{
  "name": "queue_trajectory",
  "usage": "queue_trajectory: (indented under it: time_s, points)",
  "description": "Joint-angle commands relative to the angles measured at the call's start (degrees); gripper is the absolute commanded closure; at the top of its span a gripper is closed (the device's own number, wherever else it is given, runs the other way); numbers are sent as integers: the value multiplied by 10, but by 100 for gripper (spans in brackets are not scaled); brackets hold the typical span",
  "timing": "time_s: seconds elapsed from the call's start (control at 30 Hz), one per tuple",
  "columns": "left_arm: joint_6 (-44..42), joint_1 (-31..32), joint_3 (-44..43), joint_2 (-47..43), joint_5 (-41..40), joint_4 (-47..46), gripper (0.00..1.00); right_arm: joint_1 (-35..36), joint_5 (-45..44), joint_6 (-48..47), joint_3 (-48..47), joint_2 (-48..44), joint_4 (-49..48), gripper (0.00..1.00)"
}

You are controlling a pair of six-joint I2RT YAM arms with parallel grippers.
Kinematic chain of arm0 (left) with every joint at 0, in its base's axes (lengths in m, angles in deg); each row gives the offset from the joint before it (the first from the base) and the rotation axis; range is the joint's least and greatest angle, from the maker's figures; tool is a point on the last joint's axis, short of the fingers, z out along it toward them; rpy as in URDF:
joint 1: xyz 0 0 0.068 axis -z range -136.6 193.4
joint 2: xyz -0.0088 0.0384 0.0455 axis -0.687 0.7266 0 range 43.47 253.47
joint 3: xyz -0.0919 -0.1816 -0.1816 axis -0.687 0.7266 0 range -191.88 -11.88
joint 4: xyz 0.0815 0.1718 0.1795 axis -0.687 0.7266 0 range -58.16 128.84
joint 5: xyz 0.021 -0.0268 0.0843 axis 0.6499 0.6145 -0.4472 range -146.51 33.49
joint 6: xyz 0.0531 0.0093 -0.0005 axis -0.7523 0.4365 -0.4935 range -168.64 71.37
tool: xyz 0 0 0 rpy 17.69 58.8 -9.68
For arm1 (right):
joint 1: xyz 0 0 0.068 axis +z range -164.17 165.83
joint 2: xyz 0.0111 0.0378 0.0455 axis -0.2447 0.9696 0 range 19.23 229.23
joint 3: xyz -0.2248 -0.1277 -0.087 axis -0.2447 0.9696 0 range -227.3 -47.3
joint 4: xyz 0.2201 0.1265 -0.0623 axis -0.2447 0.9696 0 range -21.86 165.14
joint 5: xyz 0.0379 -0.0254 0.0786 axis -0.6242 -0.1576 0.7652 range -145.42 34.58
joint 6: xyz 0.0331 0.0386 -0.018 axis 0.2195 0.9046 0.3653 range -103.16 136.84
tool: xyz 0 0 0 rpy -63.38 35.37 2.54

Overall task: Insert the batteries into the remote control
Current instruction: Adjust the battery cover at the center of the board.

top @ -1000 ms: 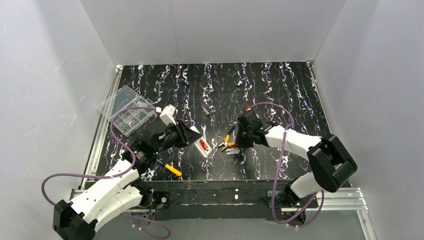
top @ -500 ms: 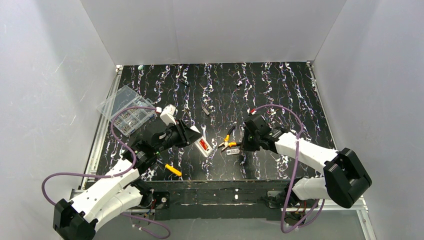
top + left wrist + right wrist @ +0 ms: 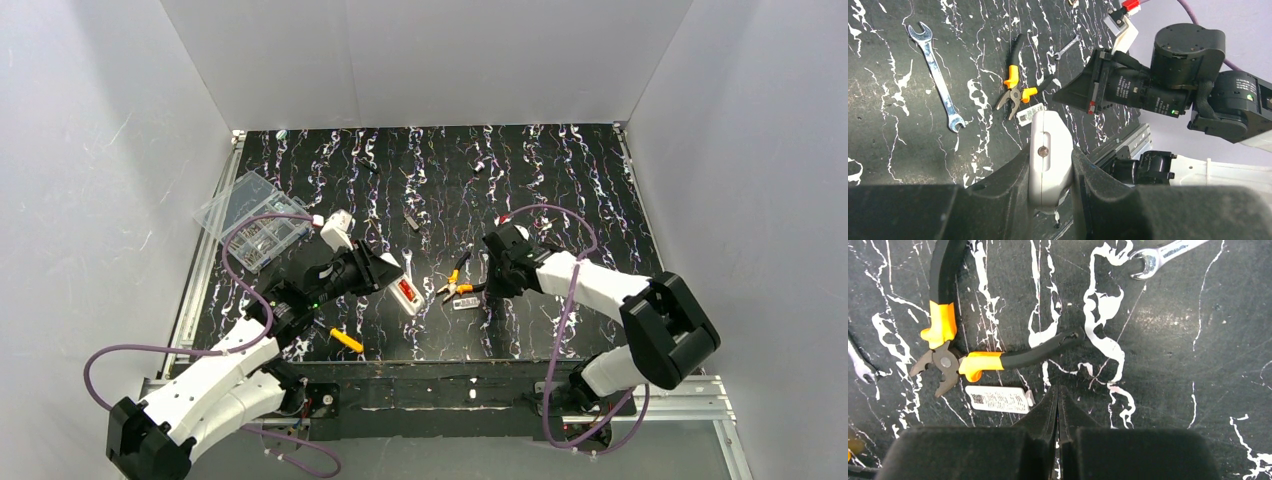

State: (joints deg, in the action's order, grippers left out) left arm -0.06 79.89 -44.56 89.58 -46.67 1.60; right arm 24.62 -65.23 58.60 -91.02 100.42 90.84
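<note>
Batteries [image 3: 404, 291] look loaded: red-orange shows in the back recess of the remote control [image 3: 1048, 145], clamped by the left gripper [image 3: 1050, 172] on the left-arm side of the pliers [image 3: 960, 360]. Right gripper [image 3: 1058, 402] hangs pinched together, empty, just beside the pliers' handle. White labelled plate [image 3: 998, 399], perhaps the cover, lies on the bench [image 3: 1198, 340] beside the pliers' head; refitting it seems the only step left.

The left arm stretches low toward the middle, its gripper [image 3: 1050, 172] clamped from both sides on the remote control [image 3: 1048, 142]. The right arm folds back inward, its gripper [image 3: 1058, 401] pointing down at the surface [image 3: 1168, 345], jaws pressed together.
</note>
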Motion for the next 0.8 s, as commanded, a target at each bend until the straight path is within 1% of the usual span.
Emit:
queue_trajectory:
  time_s: [0.0,0.1,0.37,0.6,0.77]
  points:
    - [-8,-3,-8,-18,-1,-6,94,-2,-4,-17,-30,32,-2,95]
    - [-6,-4,-9,-18,0,-6,94,-2,7,-16,-37,48,-10,95]
    - [-13,-3,-14,-22,1,7,94,-2,-1,-35,-65,81,-29,92]
    - [-12,-3,-17,-20,2,4,94,-2,46,-77,-82,101,-56,91]
    - [-15,-3,-11,-27,-4,7,94,-2,76,-89,-55,88,-59,92]
